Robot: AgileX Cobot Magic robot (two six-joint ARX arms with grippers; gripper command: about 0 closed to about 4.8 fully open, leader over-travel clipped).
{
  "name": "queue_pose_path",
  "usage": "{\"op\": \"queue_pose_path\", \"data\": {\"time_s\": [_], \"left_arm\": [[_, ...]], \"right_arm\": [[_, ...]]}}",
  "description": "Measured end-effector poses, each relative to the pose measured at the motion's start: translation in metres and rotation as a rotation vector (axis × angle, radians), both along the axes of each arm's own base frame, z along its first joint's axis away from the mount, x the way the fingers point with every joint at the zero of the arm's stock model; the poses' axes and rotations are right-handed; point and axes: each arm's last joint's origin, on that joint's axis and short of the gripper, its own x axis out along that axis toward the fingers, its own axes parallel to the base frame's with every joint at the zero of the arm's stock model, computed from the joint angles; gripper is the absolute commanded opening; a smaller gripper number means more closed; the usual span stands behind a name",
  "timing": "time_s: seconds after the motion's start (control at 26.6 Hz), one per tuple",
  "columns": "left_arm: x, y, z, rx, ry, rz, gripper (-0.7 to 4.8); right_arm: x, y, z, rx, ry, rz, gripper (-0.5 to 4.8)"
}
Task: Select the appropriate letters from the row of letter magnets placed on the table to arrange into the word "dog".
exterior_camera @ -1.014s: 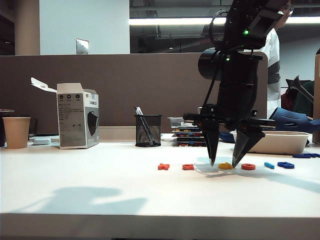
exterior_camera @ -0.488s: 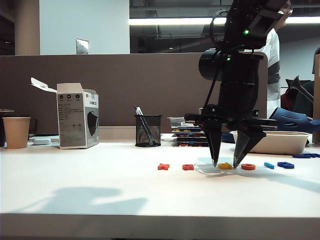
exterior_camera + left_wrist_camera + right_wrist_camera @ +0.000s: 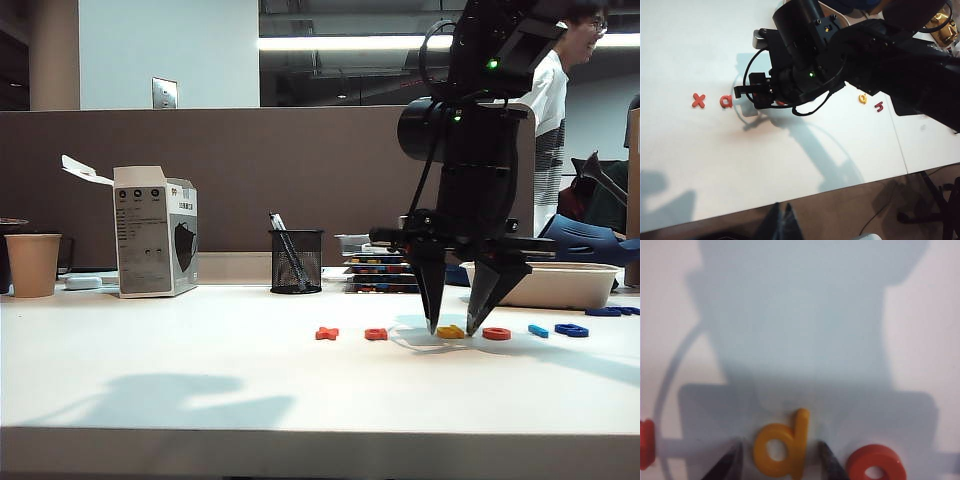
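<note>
Now the right pincer (image 3: pixel 451 329) stands low over the white surface (image 3: pixel 200 370), pointing down, with its two dark fingertips (image 3: pixel 730 460) on either side of the yellow "d" (image 3: pixel 781 450). The jaws are apart and I see a small gap between each tip and the letter, so nothing is gripped. Just right of the "d" lies the orange-red ring "o" (image 3: pixel 496 333), then the small light blue bar (image 3: pixel 538 330) and the dark blue "g" (image 3: pixel 572 329). To the left lie an orange-red letter (image 3: pixel 376 334) and the orange-red x-shaped letter (image 3: pixel 327 333). The left pincer is shut and holds nothing.
</note>
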Motion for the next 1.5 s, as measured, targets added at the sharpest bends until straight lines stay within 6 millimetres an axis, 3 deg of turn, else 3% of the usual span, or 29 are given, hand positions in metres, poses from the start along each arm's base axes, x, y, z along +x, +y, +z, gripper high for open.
{"op": "queue_pose_path", "data": {"time_s": [0.38, 0.45, 1.2, 1.5], "left_arm": [[0.0, 0.0, 0.0, 0.0, 0.0, 0.0, -0.05], [0.0, 0.0, 0.0, 0.0, 0.0, 0.0, -0.05], [0.0, 0.0, 0.0, 0.0, 0.0, 0.0, -0.05], [0.0, 0.0, 0.0, 0.0, 0.0, 0.0, -0.05]], "right_arm": [[-0.001, 0.0, 0.0, -0.003, 0.009, -0.002, 1.29], [-0.001, 0.0, 0.0, -0.004, 0.009, -0.002, 0.83], [-0.002, -0.001, 0.001, -0.006, 0.014, -0.004, 0.84], [-0.013, -0.004, 0.026, 0.014, -0.01, -0.024, 0.84]]}}
